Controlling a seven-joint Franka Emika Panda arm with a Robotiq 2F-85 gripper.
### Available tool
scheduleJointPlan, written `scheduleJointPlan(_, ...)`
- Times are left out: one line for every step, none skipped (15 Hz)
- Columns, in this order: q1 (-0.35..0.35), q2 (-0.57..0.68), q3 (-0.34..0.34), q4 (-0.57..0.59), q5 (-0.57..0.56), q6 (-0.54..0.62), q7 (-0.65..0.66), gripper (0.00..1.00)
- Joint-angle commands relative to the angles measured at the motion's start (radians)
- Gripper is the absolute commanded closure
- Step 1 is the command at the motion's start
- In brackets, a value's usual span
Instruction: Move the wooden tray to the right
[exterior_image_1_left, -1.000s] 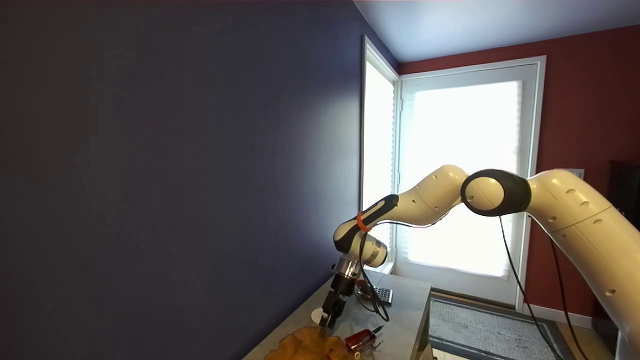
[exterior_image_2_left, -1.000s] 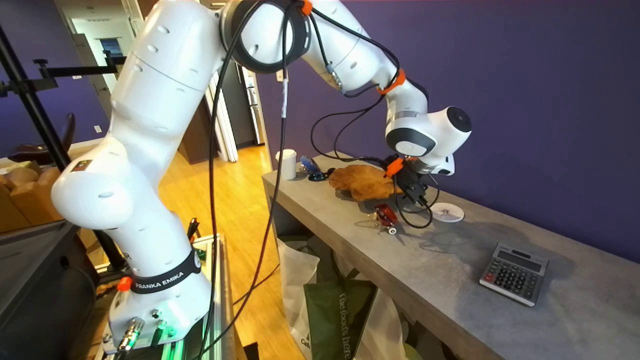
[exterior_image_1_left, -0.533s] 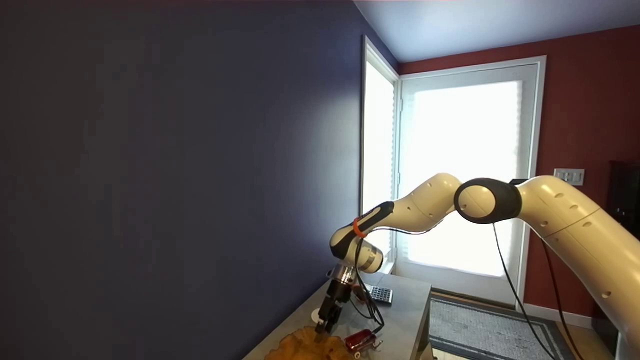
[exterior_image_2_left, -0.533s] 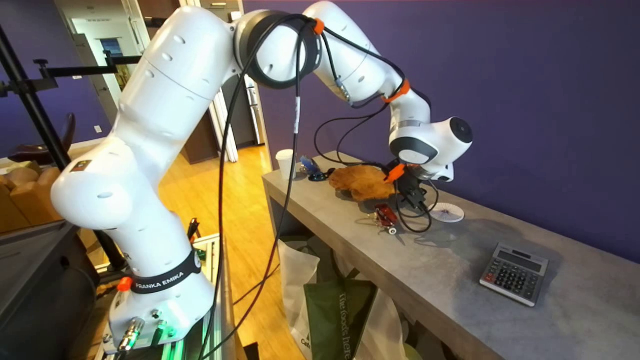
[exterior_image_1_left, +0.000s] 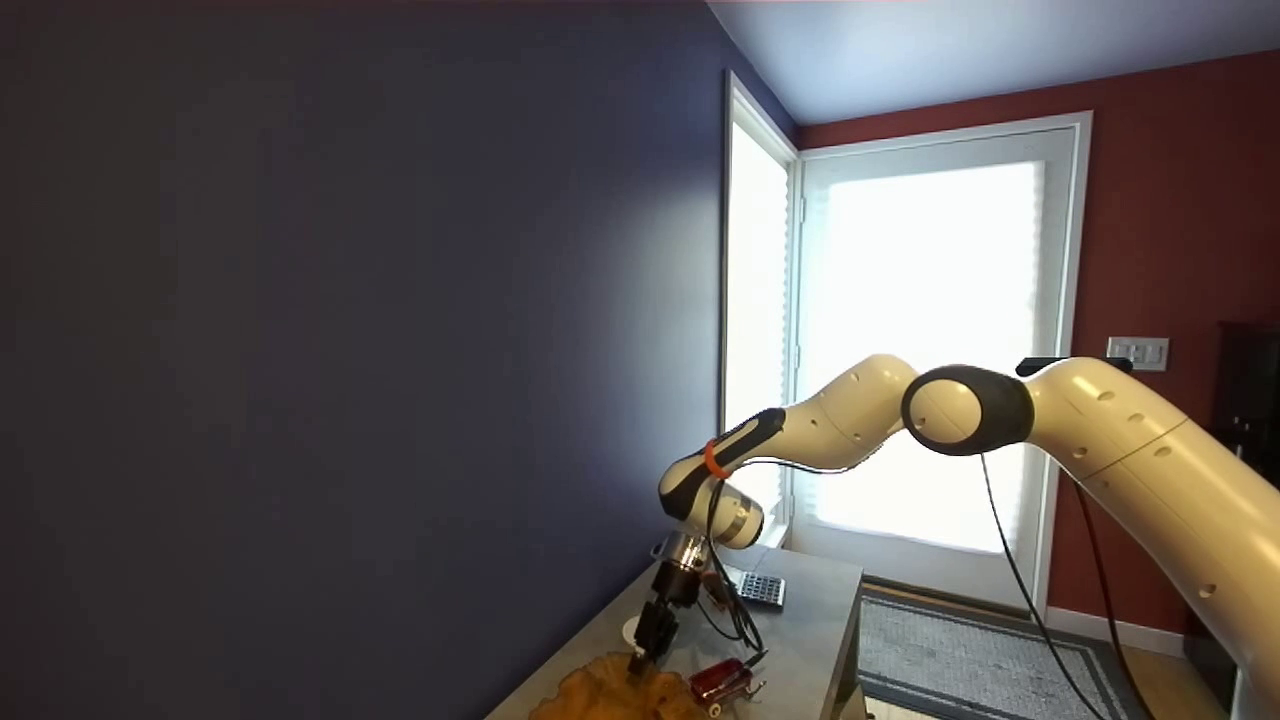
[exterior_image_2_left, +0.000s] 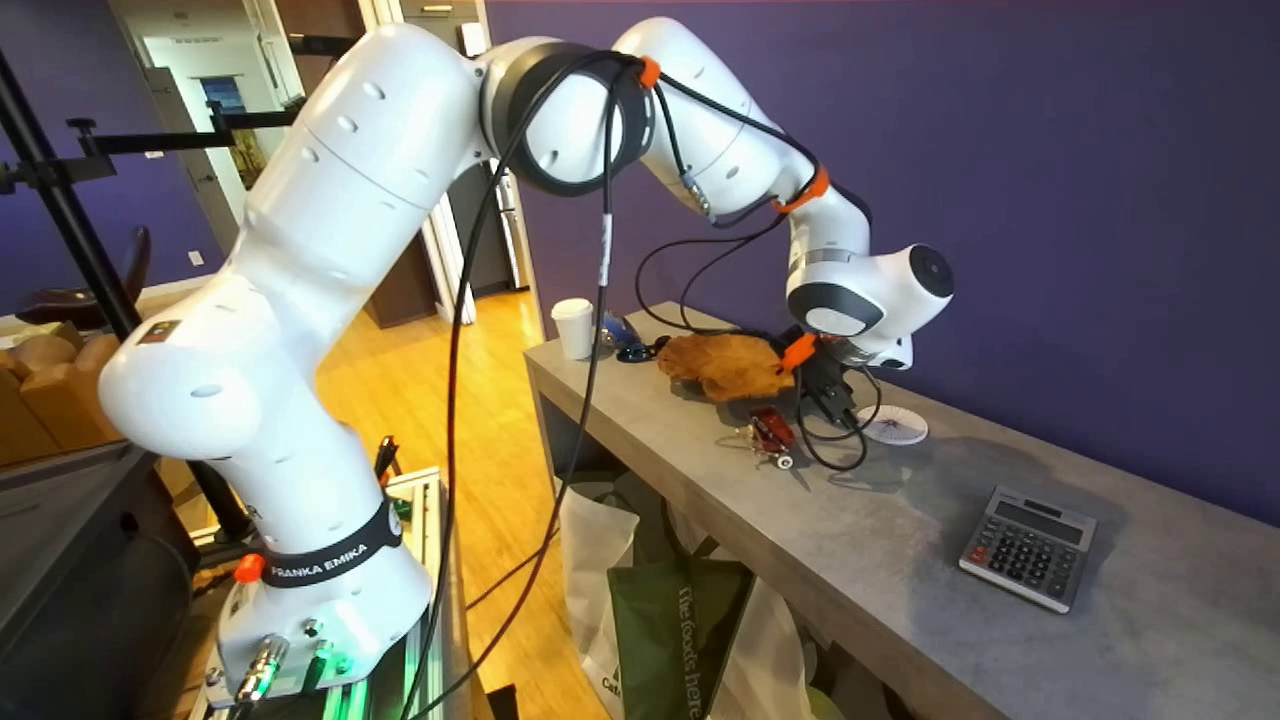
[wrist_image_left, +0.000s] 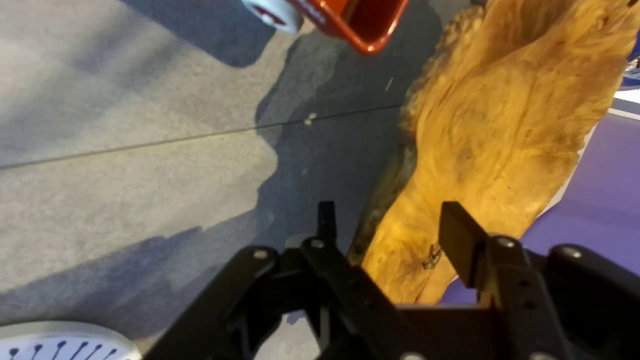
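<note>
The wooden tray (wrist_image_left: 490, 140) is orange-brown with an uneven raised rim. It rests on the grey counter beside the purple wall, and it shows in both exterior views (exterior_image_1_left: 600, 692) (exterior_image_2_left: 718, 362), cut off by the lower edge in an exterior view. My gripper (wrist_image_left: 387, 212) is open at the tray's near end and also shows in both exterior views (exterior_image_1_left: 645, 658) (exterior_image_2_left: 830, 395). In the wrist view one finger is outside the dark rim and the other is over the tray's inner side, with the rim between them. Nothing is gripped. Whether a fingertip touches the wood I cannot tell.
A small red wheeled object (exterior_image_2_left: 770, 430) stands close to the tray on the counter (exterior_image_2_left: 760, 500). A white disc (exterior_image_2_left: 895, 425) lies beside the gripper, and a calculator (exterior_image_2_left: 1030, 548) farther off. A white cup (exterior_image_2_left: 573, 328) and dark glasses (exterior_image_2_left: 640, 352) stand beyond the tray.
The arm has come down, and my gripper has moved lower, to the tray's near rim. The tray and the other objects have not visibly moved.
</note>
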Motion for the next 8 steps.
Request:
scheduleJointPlan(-0.03,0.029,0.018,0.056,0.0,-0.03,0.0,0.45)
scheduleJointPlan(-0.033,0.031,0.019,0.063,-0.001,-0.035,-0.001,0.48)
scheduleJointPlan(-0.035,0.035,0.021,0.071,-0.002,-0.041,-0.003,0.51)
scheduleJointPlan(-0.038,0.039,0.025,0.08,-0.001,-0.05,-0.011,0.56)
scheduleJointPlan(-0.041,0.045,0.029,0.089,0.0,-0.06,-0.02,0.57)
scheduleJointPlan(-0.04,0.051,0.03,0.097,-0.002,-0.066,-0.027,0.55)
scheduleJointPlan(-0.039,0.06,0.031,0.106,-0.001,-0.067,-0.03,0.54)
scheduleJointPlan(-0.042,0.069,0.034,0.115,0.002,-0.073,-0.037,0.51)
